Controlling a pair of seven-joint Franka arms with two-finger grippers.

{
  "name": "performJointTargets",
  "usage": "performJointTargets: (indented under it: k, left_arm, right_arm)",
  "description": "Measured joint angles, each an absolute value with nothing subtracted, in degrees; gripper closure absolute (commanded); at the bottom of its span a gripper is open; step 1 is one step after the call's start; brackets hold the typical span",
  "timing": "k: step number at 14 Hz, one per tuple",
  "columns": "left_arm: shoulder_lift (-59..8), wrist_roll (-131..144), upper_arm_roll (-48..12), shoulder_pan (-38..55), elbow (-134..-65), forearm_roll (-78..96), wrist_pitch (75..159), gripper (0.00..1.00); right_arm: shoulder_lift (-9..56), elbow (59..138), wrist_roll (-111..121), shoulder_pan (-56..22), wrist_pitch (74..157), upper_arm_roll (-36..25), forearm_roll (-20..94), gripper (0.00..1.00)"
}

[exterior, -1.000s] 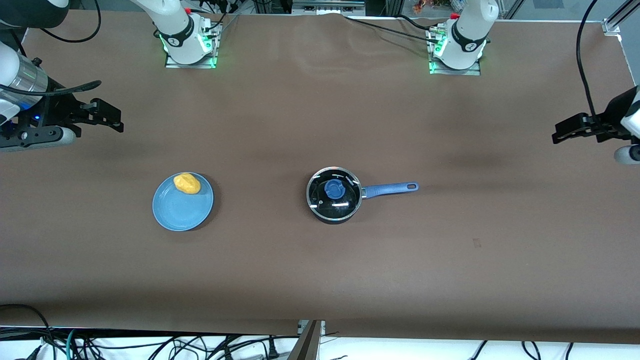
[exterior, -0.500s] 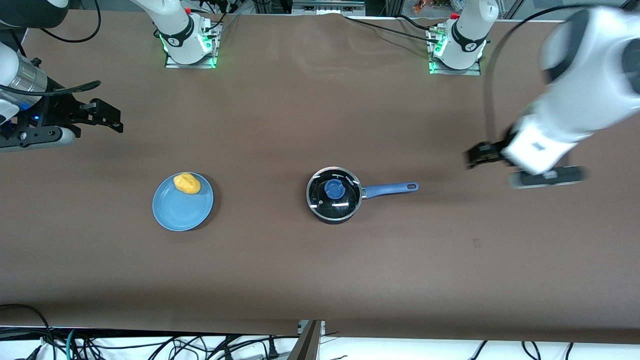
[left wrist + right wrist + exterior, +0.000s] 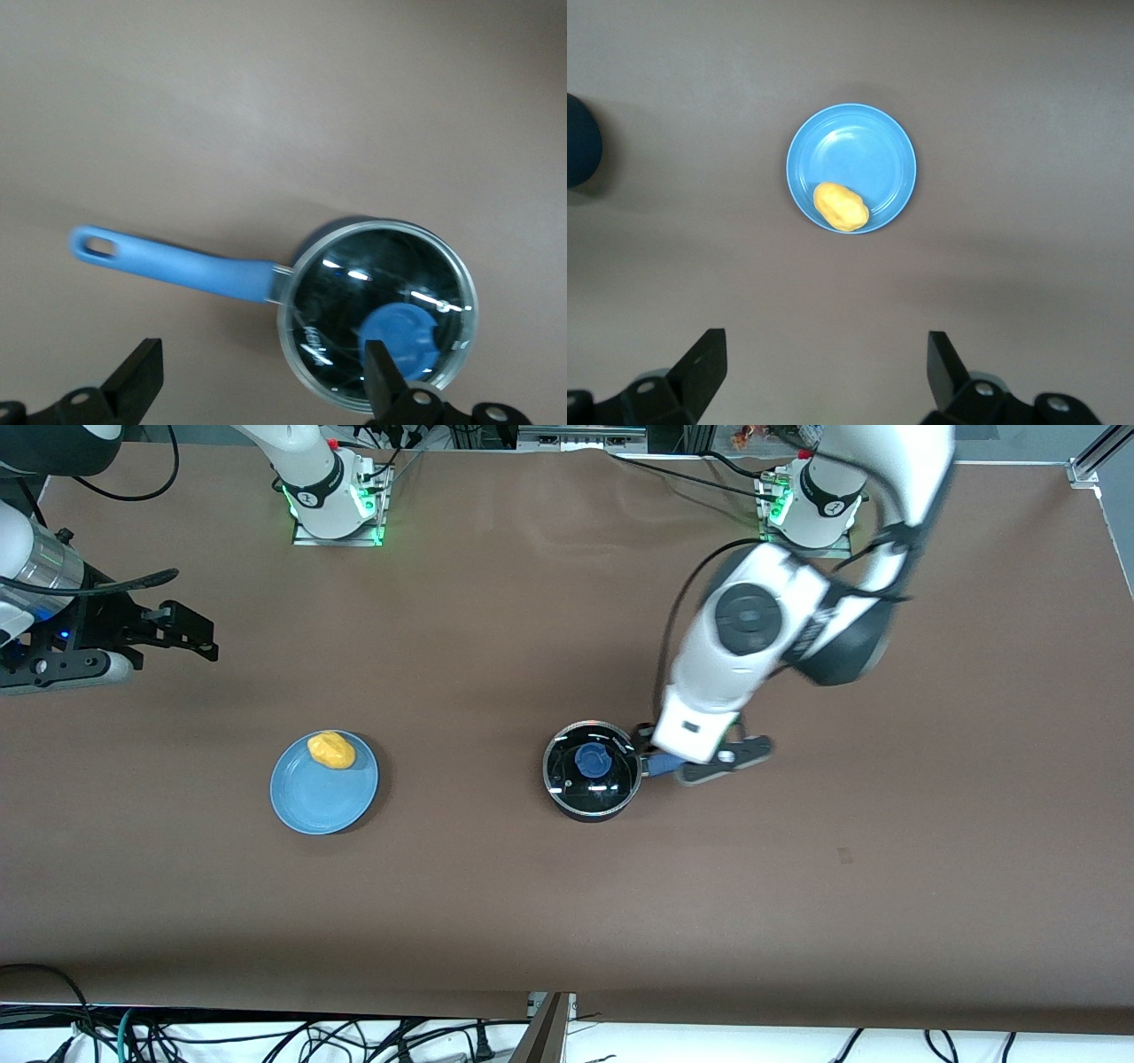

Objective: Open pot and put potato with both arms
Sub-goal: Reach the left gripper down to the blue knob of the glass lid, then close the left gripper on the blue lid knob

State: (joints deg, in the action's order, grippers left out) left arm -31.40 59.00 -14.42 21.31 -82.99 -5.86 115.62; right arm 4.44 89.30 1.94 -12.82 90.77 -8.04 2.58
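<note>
Black-fingered, the right gripper (image 3: 182, 631) waits with jaws wide at the right arm's end of the table. Next comes the blue plate (image 3: 312, 802), with the potato (image 3: 331, 750) on its rim part farthest from the front camera; it looks firm, light and lumpy, best pinched across its narrow middle. Midtable sits the pot (image 3: 591, 771), its glass lid (image 3: 567, 766) on. That lid is probably slippery and breakable, so the blue knob (image 3: 591, 760) is the hold. Over the pot's handle (image 3: 177, 264) hovers the left gripper (image 3: 261, 385), jaws wide.

Left end effector (image 3: 257, 394) spread wide over pot (image 3: 376, 314); glass lid on, blue knob (image 3: 399, 336).
</note>
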Motion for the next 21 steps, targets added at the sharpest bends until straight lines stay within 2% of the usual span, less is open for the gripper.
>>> performJointTargets:
  k: [5, 13, 15, 18, 21]
  left_arm:
    - [-40.91, 66.44, -14.3, 27.25, -74.69, -10.74, 116.13, 0.0]
    - [-45.31, 70.06, -14.21, 29.53, -73.46, -14.29, 119.65, 0.0]
    - [-45.41, 70.61, -14.21, 29.67, -73.44, -14.9, 119.65, 0.09]
    - [-45.41, 70.66, -14.21, 29.69, -73.27, -14.91, 119.65, 0.34]
    - [-45.42, 70.73, -14.18, 29.69, -73.19, -14.91, 119.67, 0.44]
  right_arm:
    - [4.45, 89.26, 1.94, -12.82, 90.78, -8.04, 2.6, 0.0]
    - [4.46, 89.25, 1.94, -12.87, 90.78, -7.67, 2.61, 0.0]
    - [4.46, 89.25, 1.94, -12.86, 90.78, -7.67, 2.61, 0.0]
    - [4.46, 89.25, 1.94, -12.86, 90.78, -7.67, 2.61, 0.0]
    - [4.46, 89.25, 1.94, -12.86, 90.78, -7.67, 2.61, 0.0]
